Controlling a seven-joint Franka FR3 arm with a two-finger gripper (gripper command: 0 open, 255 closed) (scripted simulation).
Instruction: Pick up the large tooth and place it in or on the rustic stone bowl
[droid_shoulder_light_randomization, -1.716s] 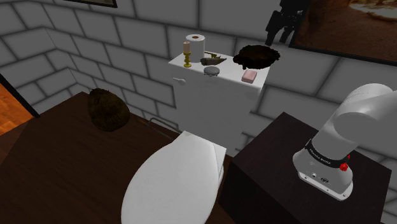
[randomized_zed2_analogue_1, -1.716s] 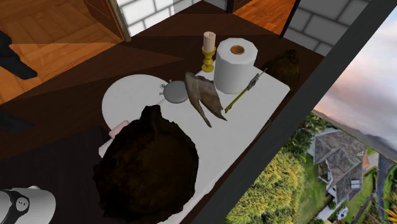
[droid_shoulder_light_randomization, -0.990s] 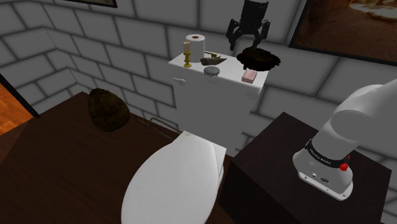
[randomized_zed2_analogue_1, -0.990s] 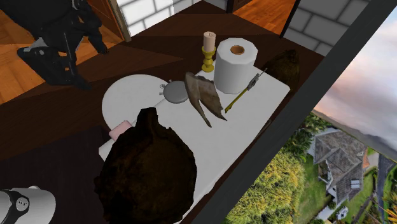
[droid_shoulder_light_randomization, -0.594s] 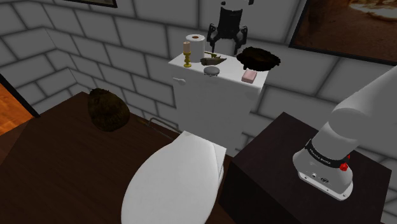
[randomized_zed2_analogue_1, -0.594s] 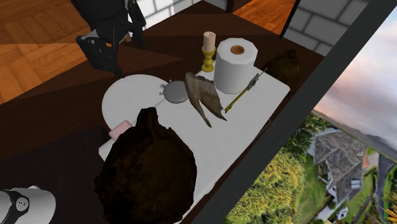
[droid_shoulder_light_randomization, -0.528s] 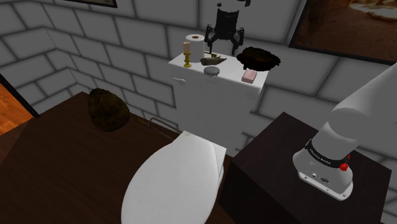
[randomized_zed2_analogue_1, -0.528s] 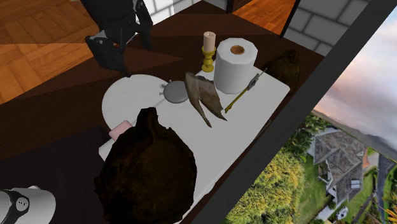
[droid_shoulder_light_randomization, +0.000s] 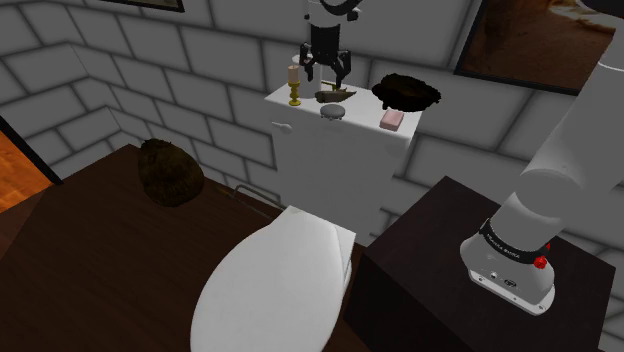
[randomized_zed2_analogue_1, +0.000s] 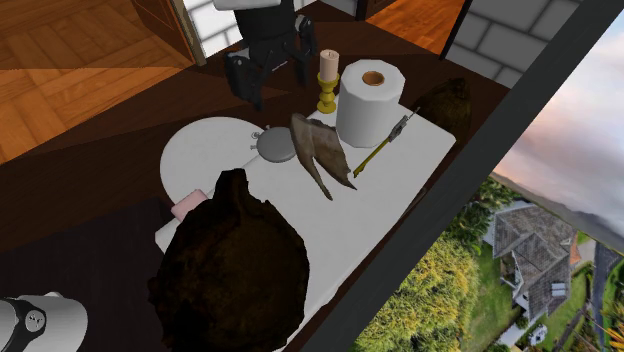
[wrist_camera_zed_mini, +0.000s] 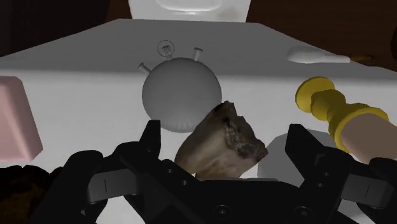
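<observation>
While hand (wrist_camera_zed_mini: 224, 133) hangs wide above it, tooth (wrist_camera_zed_mini: 219, 143) lies on tank lid (randomized_zed2_analogue_1: 385, 195) | stone bowl (droid_shoulder_light_randomization: 405, 92) well apart.

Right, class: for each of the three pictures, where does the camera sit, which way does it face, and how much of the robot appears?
Shoulder view: beside the stand, facing the toilet tank and brick wall; the arm's base and the jaws above the tooth appear.
Second exterior view: high above, looking down on the tank top and dark bowl; the jaws and arm's base appear.
Wrist view: on the hand, looking down past open jaws at the tooth.
Shared: all three catch the tooth and candlestick.
</observation>
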